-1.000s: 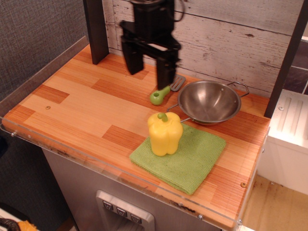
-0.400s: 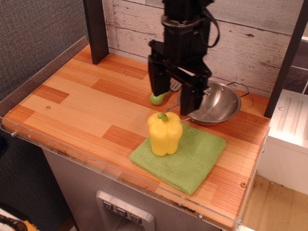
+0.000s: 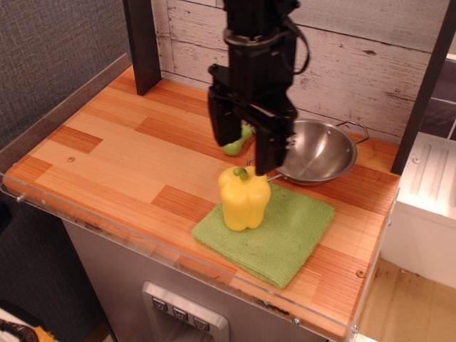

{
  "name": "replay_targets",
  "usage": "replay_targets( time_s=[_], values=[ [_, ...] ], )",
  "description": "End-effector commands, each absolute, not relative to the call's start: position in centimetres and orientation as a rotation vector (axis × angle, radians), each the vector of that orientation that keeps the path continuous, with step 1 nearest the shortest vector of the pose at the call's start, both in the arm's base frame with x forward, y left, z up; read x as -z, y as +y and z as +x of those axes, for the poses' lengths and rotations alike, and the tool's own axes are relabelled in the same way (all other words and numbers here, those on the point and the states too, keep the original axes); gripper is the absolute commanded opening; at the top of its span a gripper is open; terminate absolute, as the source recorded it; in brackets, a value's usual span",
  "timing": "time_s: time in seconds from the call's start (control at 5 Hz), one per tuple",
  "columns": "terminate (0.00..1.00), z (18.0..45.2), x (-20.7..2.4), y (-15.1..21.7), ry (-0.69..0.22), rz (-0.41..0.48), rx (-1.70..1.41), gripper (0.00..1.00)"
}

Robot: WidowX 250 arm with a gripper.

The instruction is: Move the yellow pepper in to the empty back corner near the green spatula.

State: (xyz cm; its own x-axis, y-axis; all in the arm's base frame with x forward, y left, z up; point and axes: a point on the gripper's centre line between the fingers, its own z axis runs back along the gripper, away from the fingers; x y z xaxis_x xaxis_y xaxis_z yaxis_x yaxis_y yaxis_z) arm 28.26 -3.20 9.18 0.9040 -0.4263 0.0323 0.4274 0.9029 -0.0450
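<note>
The yellow pepper (image 3: 244,200) stands upright on a green woven cloth (image 3: 267,231) near the table's front. My black gripper (image 3: 246,149) hangs open just above and behind the pepper's stem, its two fingers spread wider than the stem. The green spatula (image 3: 235,145) lies behind it, mostly hidden by the gripper; only part of its lime handle shows. The back corner (image 3: 171,89) of the wood tabletop, beside the dark upright post (image 3: 142,44), lies to the far left.
A steel pan (image 3: 315,152) sits right of the gripper, touching the cloth's back edge. A clear plastic rim (image 3: 142,239) runs along the table's front and right. A white cabinet (image 3: 427,206) stands at the right.
The gripper first swung from over the spatula to the right and forward, above the pan's left edge. It then shifted left and now hangs over the pepper's top. The pepper has not moved.
</note>
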Motion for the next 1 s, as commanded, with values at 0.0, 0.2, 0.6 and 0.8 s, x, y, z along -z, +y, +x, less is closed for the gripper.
replay_targets(
  time_s=[0.0, 0.2, 0.6, 0.8],
  values=[
    [0.00, 27.8, -9.0, -2.5, -0.056, -0.060, 0.475, 1.00],
    [0.00, 27.7, -8.5, -2.8, -0.044, -0.067, 0.489, 1.00],
    [0.00, 27.7, -7.9, -3.2, -0.032, -0.065, 0.503, 1.00],
    [0.00, 27.7, -7.7, -3.3, -0.025, -0.058, 0.508, 0.00]
  ],
)
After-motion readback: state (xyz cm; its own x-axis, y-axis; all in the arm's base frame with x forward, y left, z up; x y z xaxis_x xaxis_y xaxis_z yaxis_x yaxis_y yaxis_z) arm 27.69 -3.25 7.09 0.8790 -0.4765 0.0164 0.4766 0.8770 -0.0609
